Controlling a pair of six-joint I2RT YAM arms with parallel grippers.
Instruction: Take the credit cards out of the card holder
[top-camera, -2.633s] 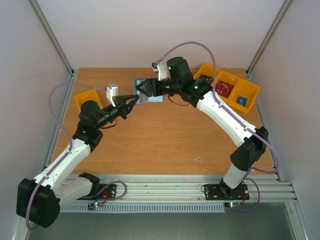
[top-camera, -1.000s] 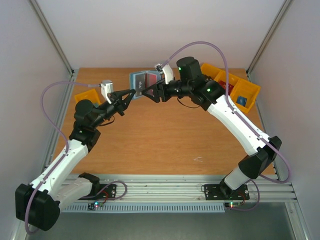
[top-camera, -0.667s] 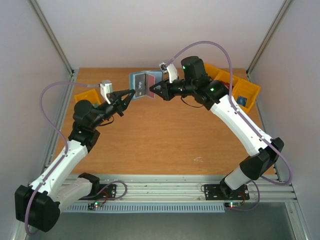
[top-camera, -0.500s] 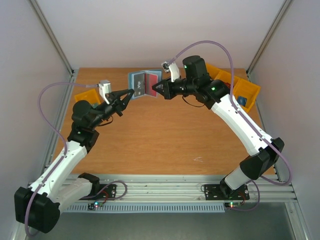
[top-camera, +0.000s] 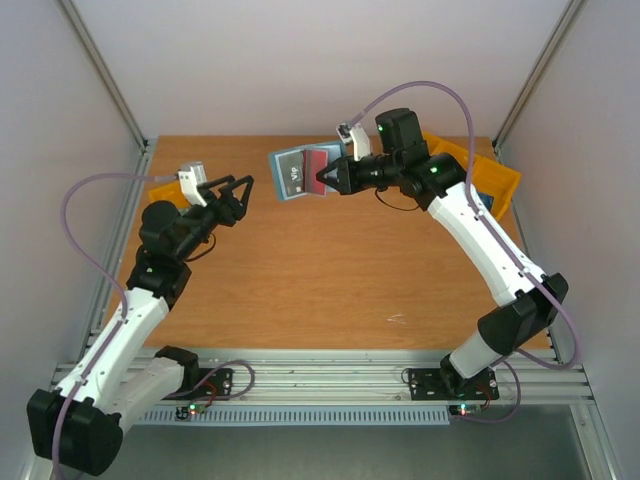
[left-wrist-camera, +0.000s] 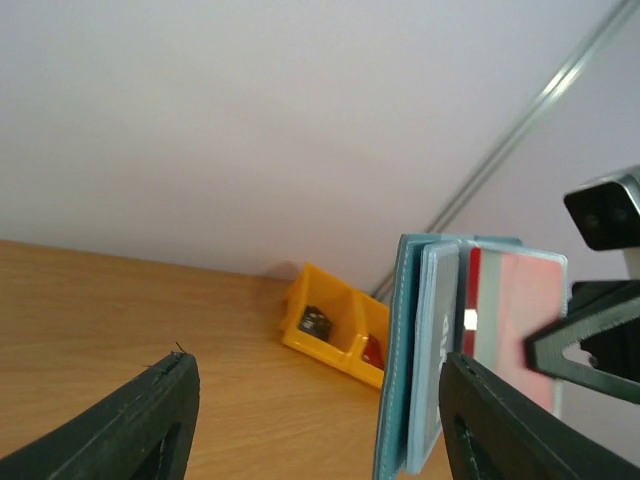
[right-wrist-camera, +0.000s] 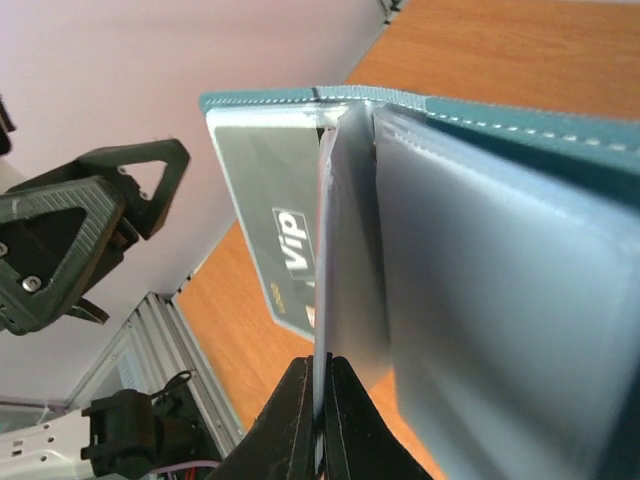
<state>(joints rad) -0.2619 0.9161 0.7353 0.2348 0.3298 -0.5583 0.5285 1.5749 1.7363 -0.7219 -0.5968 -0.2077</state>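
Observation:
The teal card holder (top-camera: 279, 160) hangs open in the air above the far middle of the table. A red credit card (top-camera: 317, 162) sticks out of its right half, and my right gripper (top-camera: 326, 178) is shut on that card's edge. In the right wrist view the card (right-wrist-camera: 321, 280) shows edge-on between the closed jaws (right-wrist-camera: 320, 420). A dark grey VIP card (right-wrist-camera: 268, 215) sits in the holder's left half. My left gripper (top-camera: 236, 186) stands open to the left of the holder, not touching it. In the left wrist view the holder (left-wrist-camera: 398, 380) and the red card (left-wrist-camera: 515, 300) stand upright.
Yellow bins (top-camera: 492, 185) with small red and blue objects stand at the back right. Another yellow bin (top-camera: 163, 190) sits at the back left, behind the left arm. The left wrist view shows the right-hand bins (left-wrist-camera: 335, 325) beyond the holder.
My left gripper has let go of the card holder, opened and drawn back to the left. My right gripper has shut on the red card and carried the holder slightly right.

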